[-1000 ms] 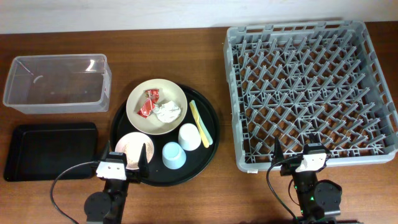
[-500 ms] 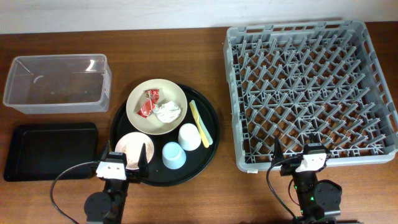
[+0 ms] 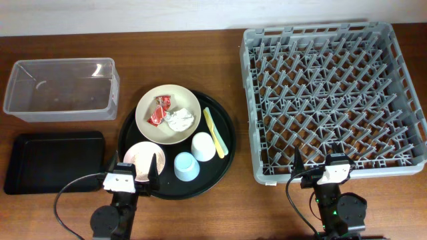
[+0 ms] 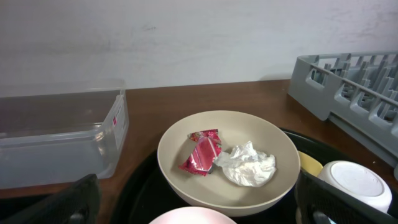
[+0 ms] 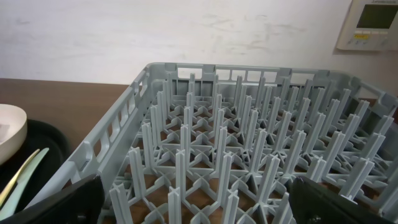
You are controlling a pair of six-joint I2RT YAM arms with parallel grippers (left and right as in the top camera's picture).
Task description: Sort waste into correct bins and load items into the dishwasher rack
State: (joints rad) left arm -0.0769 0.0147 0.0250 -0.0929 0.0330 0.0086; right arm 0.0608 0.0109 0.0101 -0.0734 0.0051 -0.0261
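A wooden desk (image 3: 187,53) is carrying a round black tray (image 3: 223,113) near its middle. On that tray, a large cream bowl (image 3: 167,113) is holding a red crumpled wrapper (image 3: 159,110) and a crumpled white tissue (image 3: 180,120), lying side by side. Closer to the arms, a small pink bowl (image 3: 141,157), a light-blue cup (image 3: 186,167) and a white cup (image 3: 203,147) are sitting together. A slim yellow utensil (image 3: 215,132) is lying just right of the white cup. A clear plastic box (image 3: 60,90) and a flat black tray (image 3: 53,160) are sitting to the left. The large grey rack (image 3: 333,100) is filling the right side. The left pincer (image 4: 196,186) is hanging released beside the pink bowl, and the right pincer (image 5: 194,186) is hanging released at the rack's near edge.
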